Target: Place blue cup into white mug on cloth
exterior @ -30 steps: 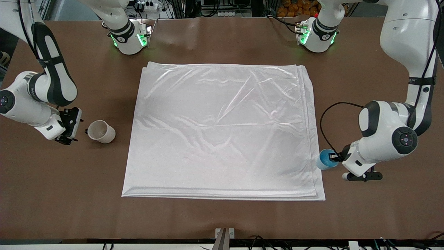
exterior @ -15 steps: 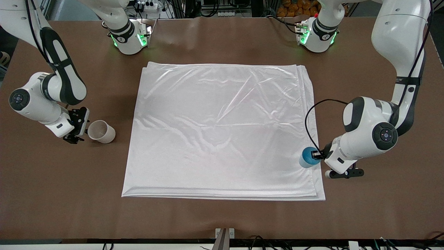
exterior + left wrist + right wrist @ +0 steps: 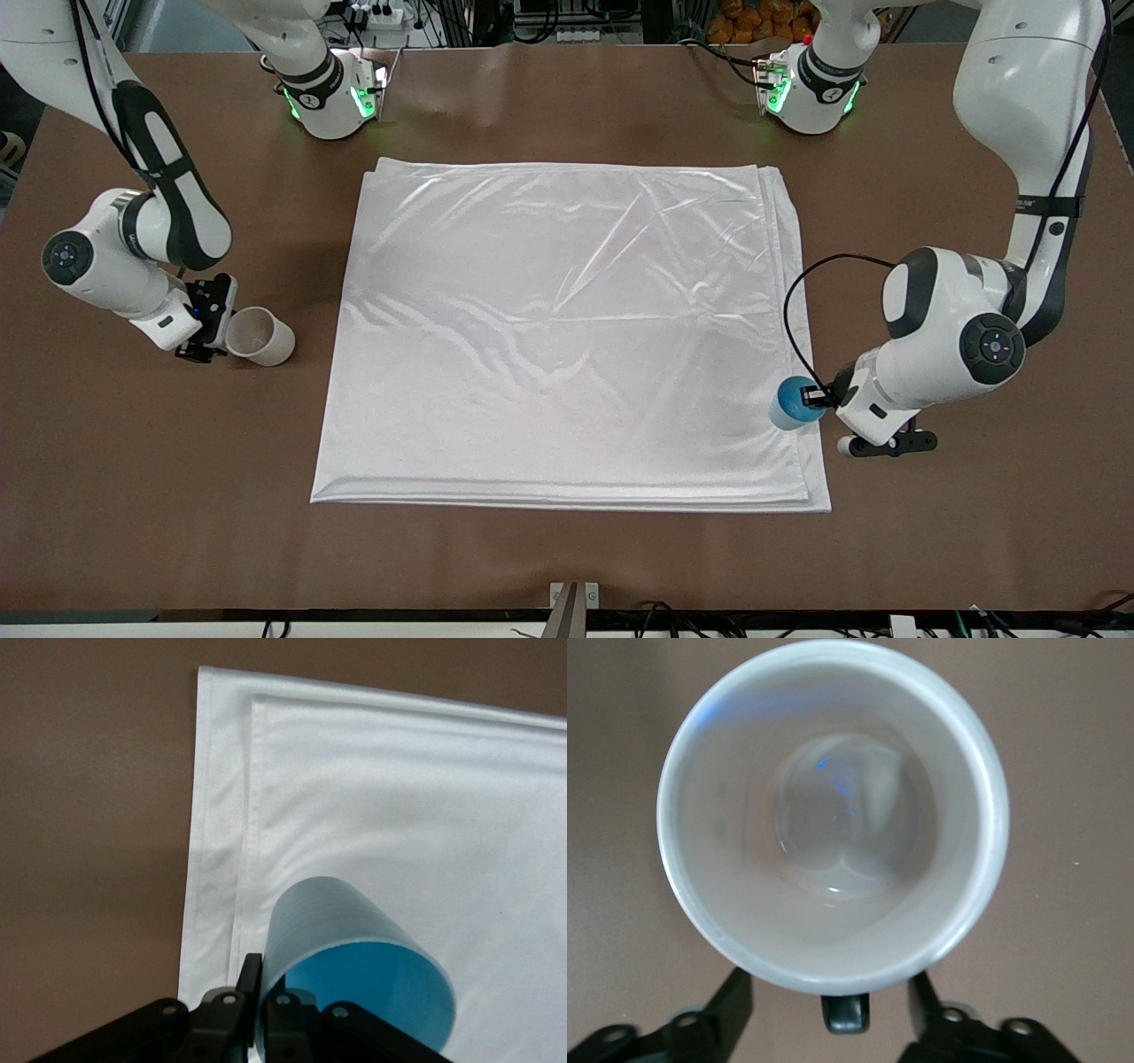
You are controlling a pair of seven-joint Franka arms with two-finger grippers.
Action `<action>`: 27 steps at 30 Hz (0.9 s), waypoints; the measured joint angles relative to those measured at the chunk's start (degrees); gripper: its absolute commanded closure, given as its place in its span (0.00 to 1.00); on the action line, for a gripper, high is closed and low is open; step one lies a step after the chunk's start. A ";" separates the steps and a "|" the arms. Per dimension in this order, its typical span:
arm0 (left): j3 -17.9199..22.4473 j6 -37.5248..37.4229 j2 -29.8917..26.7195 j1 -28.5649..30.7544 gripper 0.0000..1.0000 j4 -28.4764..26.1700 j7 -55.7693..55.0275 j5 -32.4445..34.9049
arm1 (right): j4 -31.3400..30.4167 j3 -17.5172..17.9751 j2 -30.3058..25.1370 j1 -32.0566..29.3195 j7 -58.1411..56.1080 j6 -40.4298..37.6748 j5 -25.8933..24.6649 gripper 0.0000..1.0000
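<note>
1. A large white cloth (image 3: 567, 332), folded in layers and faintly wrinkled, lay flat across the middle of the brown tabletop (image 3: 567, 558).
2. The left gripper (image 3: 819, 400) hung over the cloth's edge at the left arm's end, close to the corner nearest the front camera.
3. Its fingers (image 3: 239, 1010) were pinched tight on the rim of the blue cup (image 3: 791, 403), one finger outside the wall and one inside.
4. In the left wrist view the blue cup (image 3: 354, 970) was tipped, its bright blue inside facing the camera, with the layered edge of the cloth (image 3: 399, 797) under it.
5. From the front, the cup sat above the cloth's border, just inside the edge; I could not tell whether it touched the fabric.
6. The white mug (image 3: 258, 336) rested on bare tabletop off the cloth, near the cloth's edge at the right arm's end, upright with its mouth turned up.
7. The right gripper was low at the mug's mouth, right beside the rim.
8. In the right wrist view its fingers (image 3: 726, 1005) stood apart on either side of the mug's small black handle (image 3: 844, 1012), neither one touching it.
9. The same view looked straight into the white mug (image 3: 833, 815), pale and empty inside.
</note>
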 measured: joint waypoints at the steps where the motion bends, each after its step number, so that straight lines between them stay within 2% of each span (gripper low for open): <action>1: -0.02 -0.02 0.00 -0.03 1.00 -0.01 0.00 0.00 | -0.18 0.00 0.02 0.00 -0.01 0.28 0.00 0.70; 3: -0.08 -0.08 0.00 -0.12 1.00 -0.07 0.03 0.00 | -0.54 0.00 0.05 0.00 -0.03 0.82 0.00 0.88; 5: -0.12 -0.11 0.00 -0.21 1.00 -0.17 0.05 0.00 | -0.75 0.00 0.06 0.00 -0.08 1.08 0.00 0.99; 6: -0.13 -0.11 0.00 -0.23 1.00 -0.22 0.06 0.00 | -0.80 0.00 0.05 0.00 -0.12 1.16 0.00 1.00; 18: -0.15 -0.11 0.00 -0.15 1.00 -0.44 0.15 0.00 | -0.68 0.36 -0.10 0.03 -1.91 2.09 0.01 1.00; 22: -0.15 -0.11 0.00 -0.03 1.00 -0.41 0.11 0.00 | -0.31 1.47 -0.92 0.29 -2.06 2.31 0.01 1.00; 27: -0.15 -0.11 -0.03 0.12 1.00 -0.37 0.06 0.00 | -0.19 4.48 -2.97 0.44 -1.84 1.88 0.22 1.00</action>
